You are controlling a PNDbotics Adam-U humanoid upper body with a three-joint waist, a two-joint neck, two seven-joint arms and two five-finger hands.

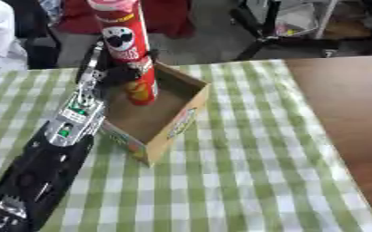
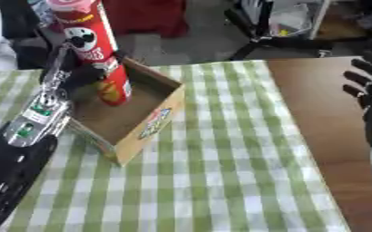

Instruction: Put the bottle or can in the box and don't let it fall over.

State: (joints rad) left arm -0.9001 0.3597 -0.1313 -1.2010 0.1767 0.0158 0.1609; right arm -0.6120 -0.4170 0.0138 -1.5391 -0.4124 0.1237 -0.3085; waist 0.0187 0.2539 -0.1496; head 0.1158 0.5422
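Note:
A tall red crisp can (image 1: 124, 41) is held up at a slight tilt over the open cardboard box (image 1: 179, 126), at the box's far left corner. My left hand (image 1: 110, 69) comes in along the box's left side and is shut on the can at about mid-height, dark fingers curled across its front. The can's base is in view below the hand, but I cannot tell whether it touches the box floor. At the right edge, over the bare wood, my right hand (image 2: 365, 93) rests open with its fingers spread, well apart from the box.
The box sits on a green-and-white checked cloth (image 1: 245, 172). Bare brown tabletop (image 2: 324, 113) runs down the right side. Beyond the far edge are a black chair base (image 1: 276, 38), red fabric and a person in white at the upper left.

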